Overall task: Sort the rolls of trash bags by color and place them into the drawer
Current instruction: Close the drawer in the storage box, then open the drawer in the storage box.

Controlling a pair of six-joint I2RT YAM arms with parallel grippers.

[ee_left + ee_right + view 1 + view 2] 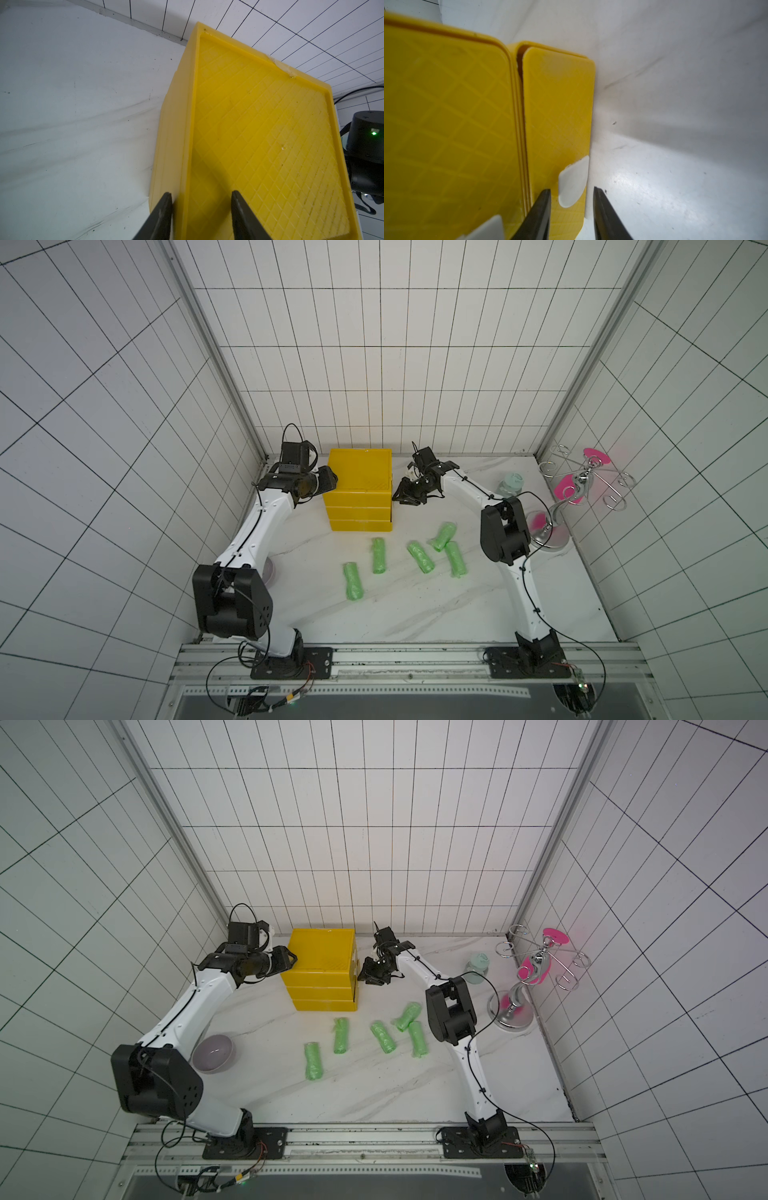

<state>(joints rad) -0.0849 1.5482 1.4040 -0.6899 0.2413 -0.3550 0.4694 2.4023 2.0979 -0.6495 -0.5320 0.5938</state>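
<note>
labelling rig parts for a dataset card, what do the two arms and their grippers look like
Both the left arm and right arm have white link shells, bulky black joint housings and thin black cables clipped along them. The left gripper and right gripper have slim, tapered black fingers.

On the tabletop [415, 614] — drawer unit [360, 472] behind, five rolls of trash bags [420, 557] before it
Left tool [328, 481] sits at the unit's left side, right tool [405, 495] at its right; the jar [512, 486] stands right of the unit, the stand [548, 538] further right, the bowl [214, 1053] left of the rolls.
</note>
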